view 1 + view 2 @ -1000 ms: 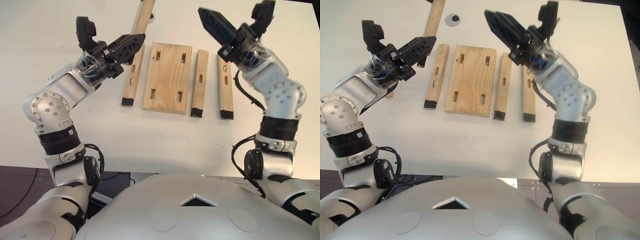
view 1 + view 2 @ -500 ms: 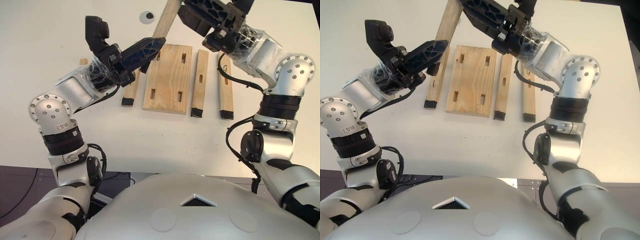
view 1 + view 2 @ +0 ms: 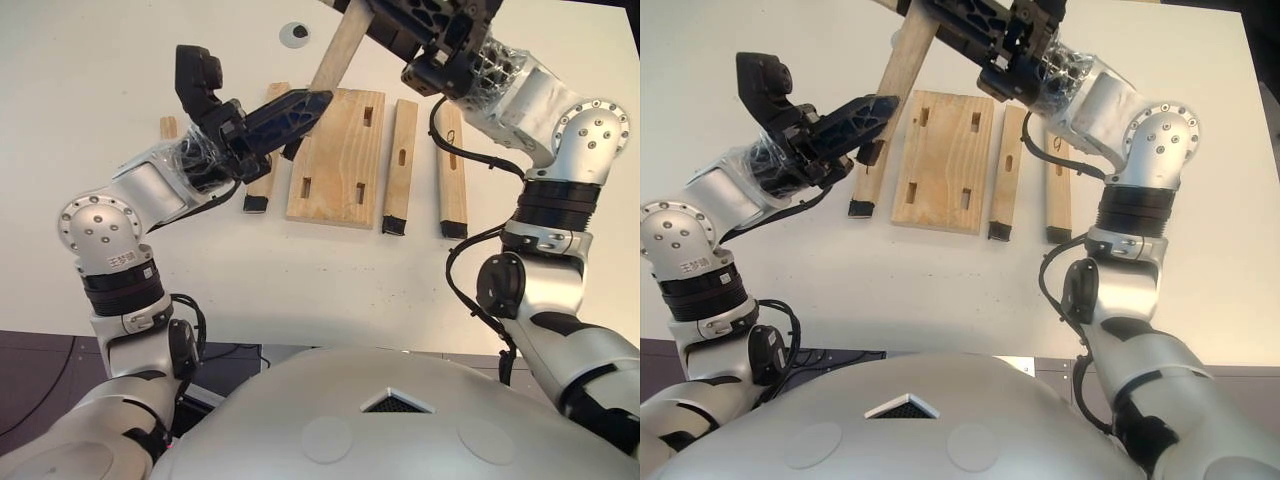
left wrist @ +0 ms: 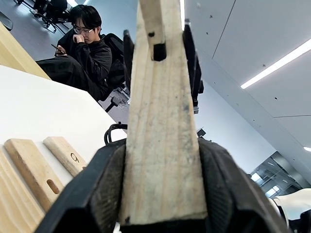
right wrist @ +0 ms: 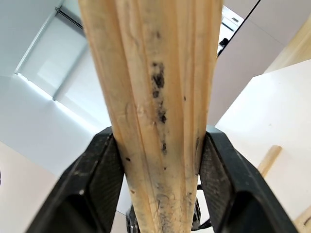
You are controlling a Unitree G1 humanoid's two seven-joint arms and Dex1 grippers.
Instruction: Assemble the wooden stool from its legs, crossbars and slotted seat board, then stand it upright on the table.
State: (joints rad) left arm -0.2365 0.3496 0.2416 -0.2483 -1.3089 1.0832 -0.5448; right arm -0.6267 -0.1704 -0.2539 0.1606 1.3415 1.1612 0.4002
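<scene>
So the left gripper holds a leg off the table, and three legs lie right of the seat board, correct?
Not three: the left eye view shows two, an inner leg and an outer leg, right of the seat board. The left gripper does hold a raised leg.

The upper end of the raised leg (image 3: 335, 62) is cut off by the top edge in the left eye view and is covered by the right gripper (image 5: 158, 136) in the right eye view. A strip of wood (image 3: 892, 6) beside that end is cropped as well, so it cannot be identified. In the left wrist view the near end of the raised leg is hidden between the jaws of the left gripper (image 4: 163, 145). A lying leg (image 3: 260, 188) is partly concealed behind that gripper. The far end of the outermost leg (image 3: 453, 190) is masked by the right arm (image 3: 520, 95). A short wooden piece (image 3: 168, 127) is half covered by the left arm (image 3: 160, 185). A round object (image 3: 294, 34) on the worktop (image 3: 120, 60) is a cable hole cover.
</scene>
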